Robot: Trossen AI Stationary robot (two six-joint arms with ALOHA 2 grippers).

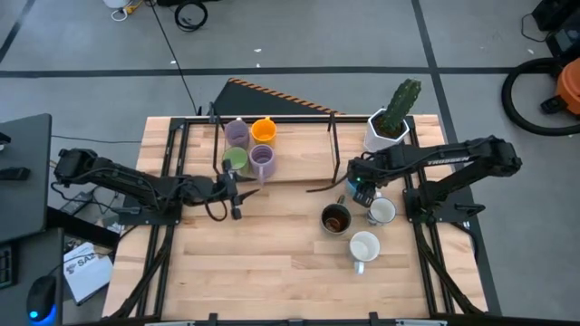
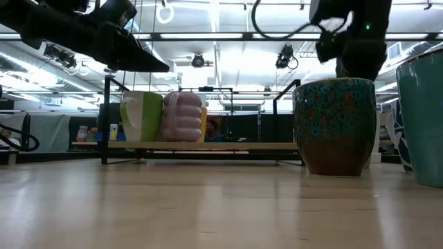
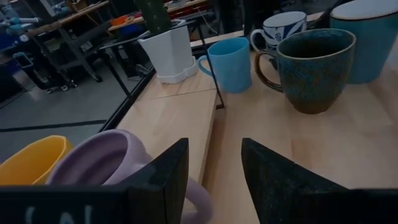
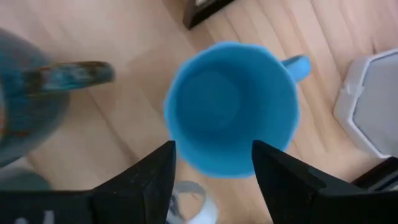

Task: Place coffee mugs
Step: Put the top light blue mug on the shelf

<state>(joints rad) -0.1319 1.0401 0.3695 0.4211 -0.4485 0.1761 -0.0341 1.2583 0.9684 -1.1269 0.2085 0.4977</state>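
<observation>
The wooden bench (image 1: 272, 272) carried a low black-framed rack (image 1: 272, 172) along its far edge, with a raised wooden shelf. The left arm reached in from the left edge, its end effector (image 1: 234, 192) just in front of the rack, fingers (image 3: 165, 180) partly open with nothing between them. The right arm came from the right edge; its end effector (image 1: 361, 188) hung above the blue mug (image 4: 231, 111), fingers apart on either side of the rim, not touching it. At the far right corner stood a white faceted pot (image 1: 384, 134) with a green cactus (image 1: 401, 101), just beside the blue mug.

On the rack's left part four mugs clustered upright: a purple mug (image 1: 236, 132), an orange mug (image 1: 263, 129), a green mug (image 1: 235, 161) and a second purple mug (image 1: 262, 159).

Toward the right side of the bench stood the dark brown mug (image 1: 335, 218), mouth up, handle (image 4: 74, 73) pointing toward the blue mug. Two white mugs (image 1: 381, 211) (image 1: 364, 246) stood near it, the nearer one with its handle toward the front edge. The blue mug sat upright, its handle toward the pot.
</observation>
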